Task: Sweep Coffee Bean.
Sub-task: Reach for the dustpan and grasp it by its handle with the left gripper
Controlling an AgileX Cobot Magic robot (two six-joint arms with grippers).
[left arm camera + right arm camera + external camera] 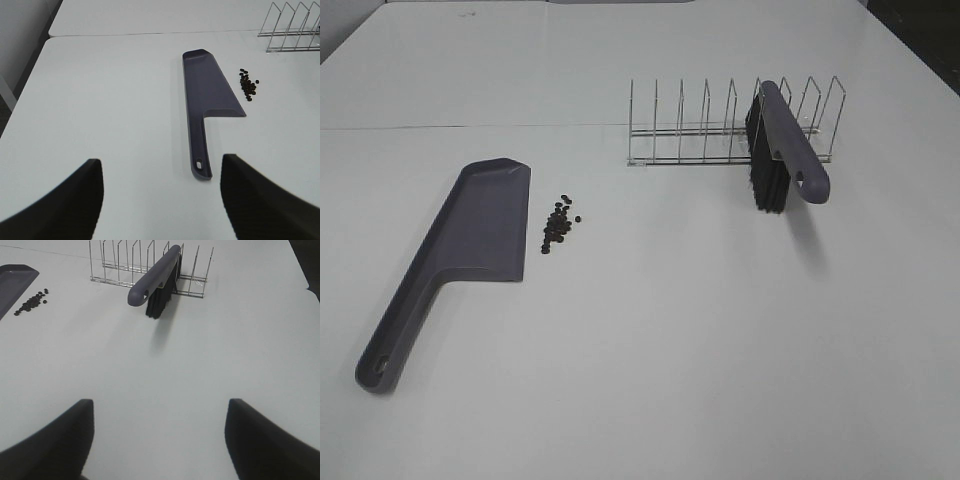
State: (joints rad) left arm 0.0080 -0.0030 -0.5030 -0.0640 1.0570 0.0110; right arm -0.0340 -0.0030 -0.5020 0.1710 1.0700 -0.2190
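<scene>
The coffee beans (558, 222) lie in a small loose cluster on the white table (670, 350), just beside the long straight edge of the grey dustpan (470, 235), which rests flat with its handle pointing toward the near left corner. Well apart on the right, a grey brush (782, 150) with black bristles leans in the wire rack (720, 135), its handle sticking out toward the front. The left gripper (161, 165) hangs above the table on the near side of the dustpan's handle with its jaws spread wide and nothing between them, and the right gripper (160, 404) is likewise released, facing the brush over bare tabletop
</scene>
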